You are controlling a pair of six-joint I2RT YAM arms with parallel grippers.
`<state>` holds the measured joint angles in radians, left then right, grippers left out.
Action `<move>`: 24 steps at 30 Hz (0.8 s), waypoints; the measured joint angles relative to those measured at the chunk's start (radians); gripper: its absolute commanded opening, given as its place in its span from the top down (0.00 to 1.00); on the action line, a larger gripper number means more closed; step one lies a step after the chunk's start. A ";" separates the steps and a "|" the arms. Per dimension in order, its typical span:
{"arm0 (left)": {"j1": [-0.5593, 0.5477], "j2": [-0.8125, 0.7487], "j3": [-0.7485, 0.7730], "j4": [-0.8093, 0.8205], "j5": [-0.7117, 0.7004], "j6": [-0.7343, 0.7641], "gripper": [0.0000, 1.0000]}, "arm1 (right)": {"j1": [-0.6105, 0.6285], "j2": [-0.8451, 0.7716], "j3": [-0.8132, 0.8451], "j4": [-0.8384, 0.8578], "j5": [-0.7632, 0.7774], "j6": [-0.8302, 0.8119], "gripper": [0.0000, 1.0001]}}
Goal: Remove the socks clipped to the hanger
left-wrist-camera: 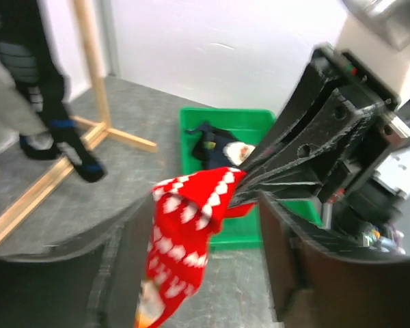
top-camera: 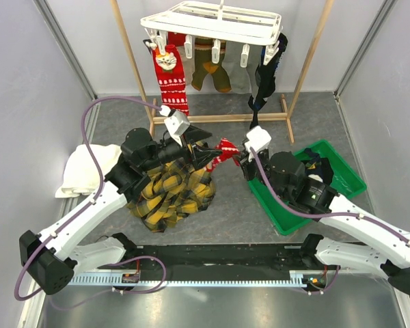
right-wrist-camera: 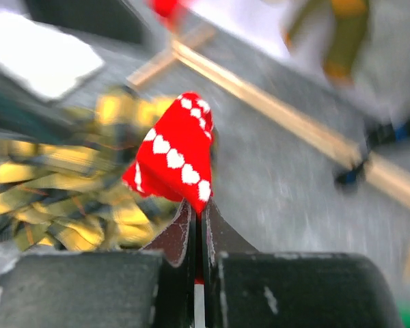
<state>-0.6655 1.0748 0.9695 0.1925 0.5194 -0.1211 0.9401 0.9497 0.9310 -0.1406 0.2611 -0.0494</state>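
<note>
The white hanger hangs at the back with socks still clipped under it: a red patterned one, an olive one, a grey one and a black one. A loose red sock with white hearts hangs in mid-air between the arms. My right gripper is shut on its edge. My left gripper is open, its fingers wide apart on either side of the sock and not pinching it.
A green bin at the right holds a navy sock. A yellow-black plaid cloth lies under the left arm and a white towel at the left. The wooden pole frame stands behind.
</note>
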 measured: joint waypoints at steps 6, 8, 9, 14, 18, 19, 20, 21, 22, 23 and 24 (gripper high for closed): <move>0.000 -0.029 -0.006 -0.004 -0.146 0.000 0.12 | -0.056 0.060 0.078 -0.272 0.260 0.275 1.00; 0.000 -0.035 -0.008 -0.008 -0.197 0.000 0.11 | -0.101 0.071 0.113 -0.358 0.307 0.321 1.00; 0.000 -0.037 -0.008 -0.011 -0.232 0.000 0.11 | -0.131 0.075 0.134 -0.399 0.327 0.339 1.00; 0.000 -0.039 -0.009 -0.034 -0.365 0.002 0.06 | -0.300 0.080 0.187 -0.554 0.428 0.398 1.00; 0.000 -0.051 -0.016 -0.034 -0.432 0.003 0.06 | -0.377 0.055 0.168 -0.612 0.486 0.447 1.00; 0.000 -0.054 -0.017 -0.034 -0.441 0.004 0.06 | -0.392 0.045 0.159 -0.622 0.502 0.460 1.00; 0.000 -0.056 -0.018 -0.034 -0.452 0.005 0.07 | -0.413 0.031 0.143 -0.631 0.520 0.483 1.00; 0.000 -0.057 -0.019 -0.034 -0.460 0.005 0.08 | -0.434 0.017 0.125 -0.648 0.541 0.514 1.00; 0.000 -0.057 -0.019 -0.034 -0.466 0.006 0.08 | -0.445 0.009 0.109 -0.660 0.558 0.542 1.00; 0.000 -0.056 -0.019 -0.034 -0.471 0.007 0.08 | -0.459 -0.002 0.087 -0.671 0.574 0.583 1.00; 0.000 -0.056 -0.021 -0.034 -0.482 0.008 0.09 | -0.468 -0.012 0.062 -0.689 0.582 0.621 1.00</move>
<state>-0.6655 1.0183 0.9489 0.1581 0.0376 -0.1131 0.4721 0.9375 0.9932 -0.8295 0.8433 0.5716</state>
